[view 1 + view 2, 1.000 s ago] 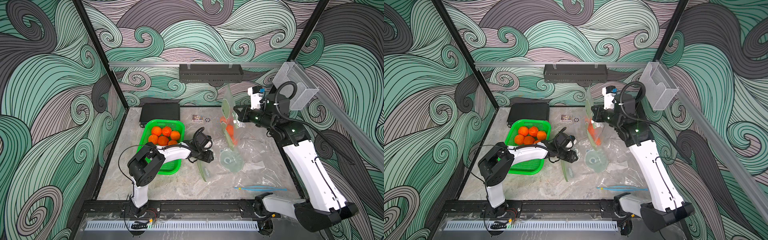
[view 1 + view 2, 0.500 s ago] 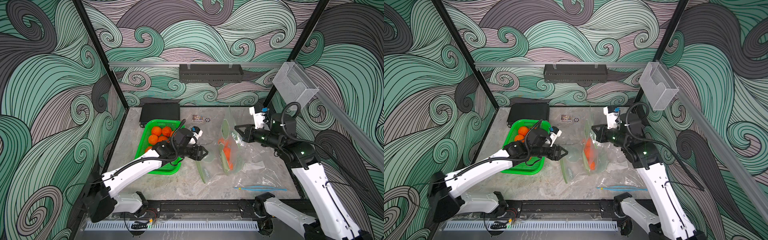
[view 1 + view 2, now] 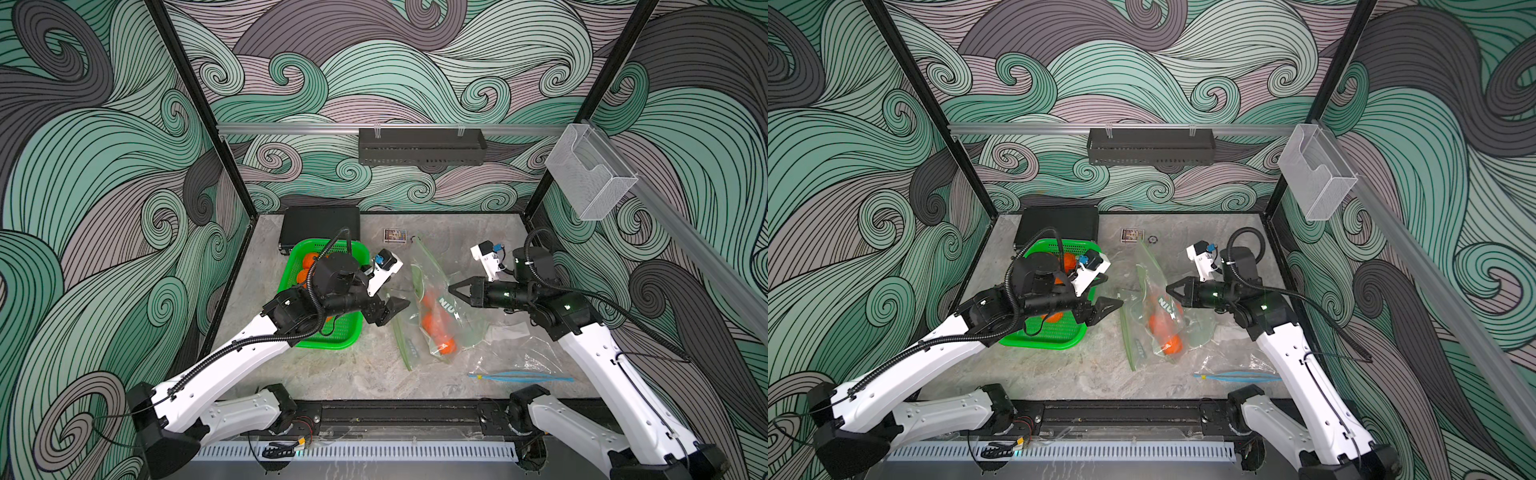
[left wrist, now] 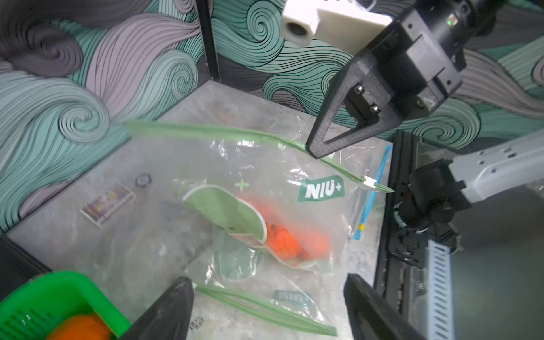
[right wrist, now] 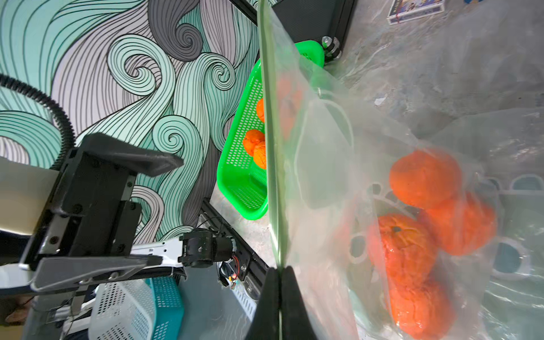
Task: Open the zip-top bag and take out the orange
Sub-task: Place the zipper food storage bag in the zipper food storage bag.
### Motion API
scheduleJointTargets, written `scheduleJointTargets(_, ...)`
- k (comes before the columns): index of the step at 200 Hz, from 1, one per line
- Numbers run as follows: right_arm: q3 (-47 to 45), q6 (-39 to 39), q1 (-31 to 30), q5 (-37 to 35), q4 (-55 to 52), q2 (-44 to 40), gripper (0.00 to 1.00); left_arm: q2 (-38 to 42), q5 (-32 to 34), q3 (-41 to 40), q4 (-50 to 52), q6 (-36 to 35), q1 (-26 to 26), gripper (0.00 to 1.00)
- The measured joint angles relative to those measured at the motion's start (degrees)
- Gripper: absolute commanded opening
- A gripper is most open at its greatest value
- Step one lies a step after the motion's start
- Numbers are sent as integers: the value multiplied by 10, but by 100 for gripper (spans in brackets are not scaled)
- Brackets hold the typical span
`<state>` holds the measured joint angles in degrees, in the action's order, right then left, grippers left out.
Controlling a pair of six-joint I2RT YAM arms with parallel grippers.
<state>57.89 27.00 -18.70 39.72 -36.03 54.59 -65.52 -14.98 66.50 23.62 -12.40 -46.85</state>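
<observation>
- Pinching one green zip lip of the zip-top bag point(image 4: 265, 164), the right tool point(image 4: 316, 150) has its jaws pressed flat together on the strip, not far from the white tab point(image 4: 369, 183) at the strip's end.
- Held lip is raised clear of the bench point(image 3: 365, 374). The other green strip, low against the bench, is the zip of another, empty bag.
- Left tool point(image 4: 266, 278): jaws spread wide, nothing between them. One finger tip sits just beside the end of the low strip; contact cannot be told.
- In both top views the tools point at each other across the bag, with the left tool point(image 3: 392, 312) on the basket side and the right tool point(image 3: 1169, 288) on the far side.
- Bagged oranges point(image 5: 424, 176): the right wrist view shows at least three, bunched together inside the plastic at the closed end. A top view places them point(image 3: 434, 324) at the end of the bag nearer the robot's base, resting low on the bench.
- Green basket point(image 3: 332, 343) stands on the bench just to the left of the bag, partly under the left arm. Loose oranges point(image 5: 254, 141) lie inside it.
- Rear of bench: black case point(image 3: 320, 224) behind the basket, small printed card point(image 3: 395, 235) beside it.
- Another clear bag with a blue zip strip point(image 3: 519, 377) lies flat toward the front right of the bench, apart from the held bag.
</observation>
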Motion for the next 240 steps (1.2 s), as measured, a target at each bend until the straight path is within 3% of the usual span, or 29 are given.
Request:
scheduleJointTargets(25, -4, 7, 0, 32, 5, -3, 0, -67, -33, 61, 9, -168, -2, 94)
scheduleJointTargets(50, -4, 7, 0, 53, 5, -10, 0, -117, -38, 127, 34, -306, -11, 96)
scheduleJointTargets(110, -5, 4, -20, 71, 3, -16, 0, -198, -30, 216, 85, -490, -48, 90)
scheduleJointTargets(134, -5, 3, -24, 73, 2, -16, 0, -231, -15, 214, 100, -521, -69, 75)
scheduleJointTargets(153, -5, 2, -24, 73, -2, -16, 1, -244, -2, 207, 101, -525, -76, 27)
scheduleJointTargets(161, -5, 1, -23, 72, -3, -16, 4, -243, 4, 200, 98, -524, -77, 15)
scheduleJointTargets(186, -6, -5, -25, 60, -10, -22, 37, -235, 16, 175, 79, -520, -77, 3)
scheduleJointTargets(240, -27, -61, -18, -42, 20, -138, 69, -211, 43, 142, 75, -472, -74, 0)
